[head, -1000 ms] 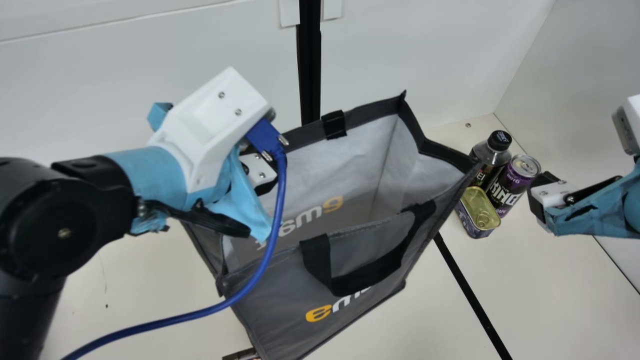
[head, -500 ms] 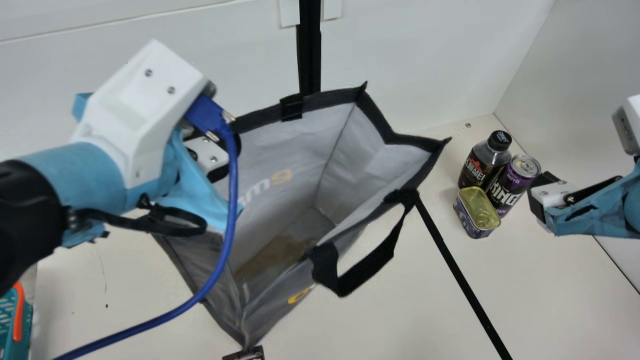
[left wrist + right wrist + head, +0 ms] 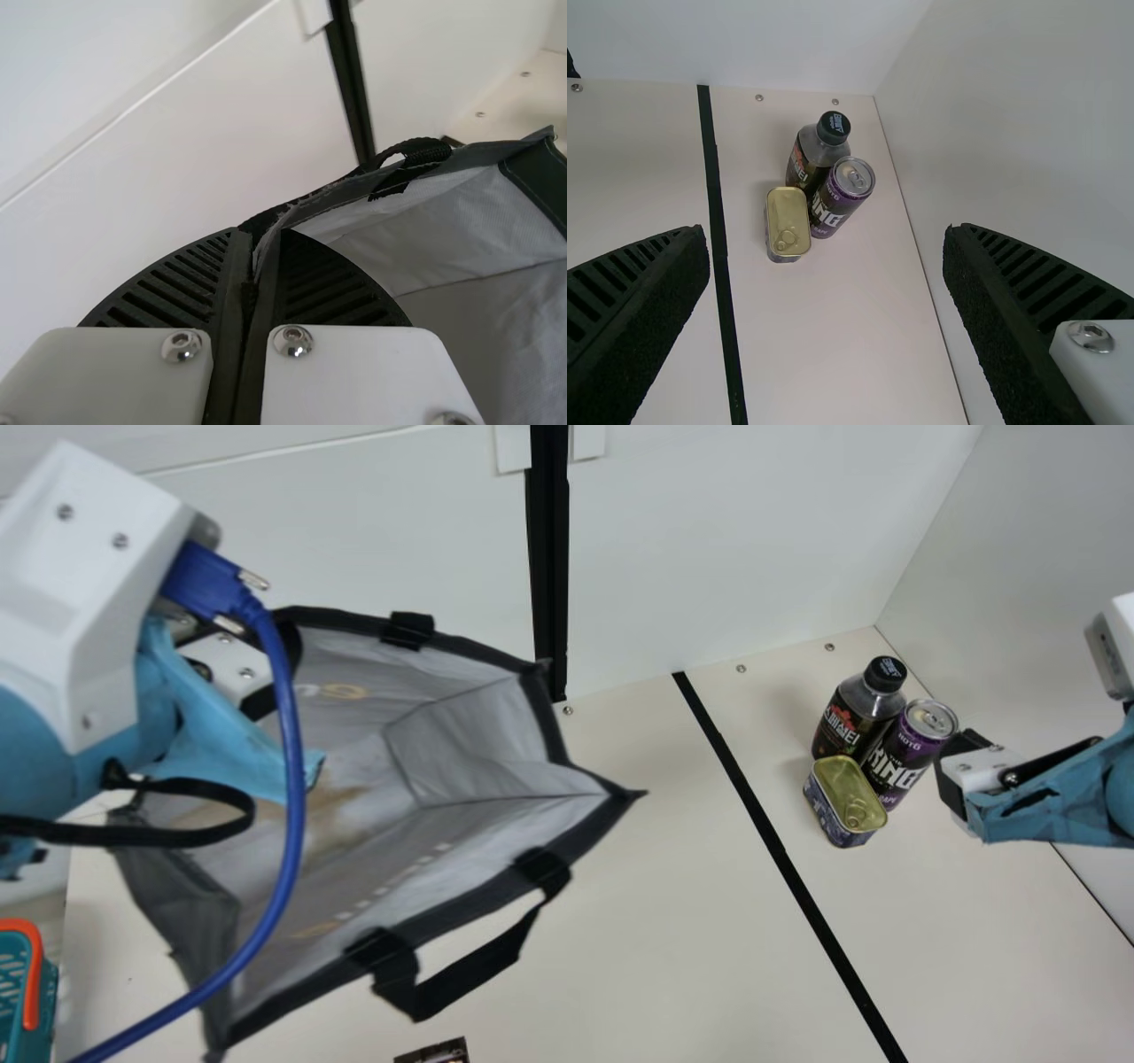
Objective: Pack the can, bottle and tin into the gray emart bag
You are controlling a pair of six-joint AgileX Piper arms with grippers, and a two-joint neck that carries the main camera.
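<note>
My left gripper, at the main view's left, holds the gray emart bag by its rim, mouth open and tilted. In the left wrist view the gripper is shut on the edge of the bag. On the table's right side the bottle, purple can and gold-lidded tin stand close together. My right gripper is just right of them. The right wrist view shows that gripper open, with the bottle, can and tin beyond its fingers.
A teal basket with an orange handle stands at the left edge. A small dark box lies at the table's near edge. White walls bound the back and right. My left arm's blue cable hangs across the bag.
My left gripper has moved left with the bag, which swung and tilted along with it, away from the can, bottle and tin. The right arm has kept still.
</note>
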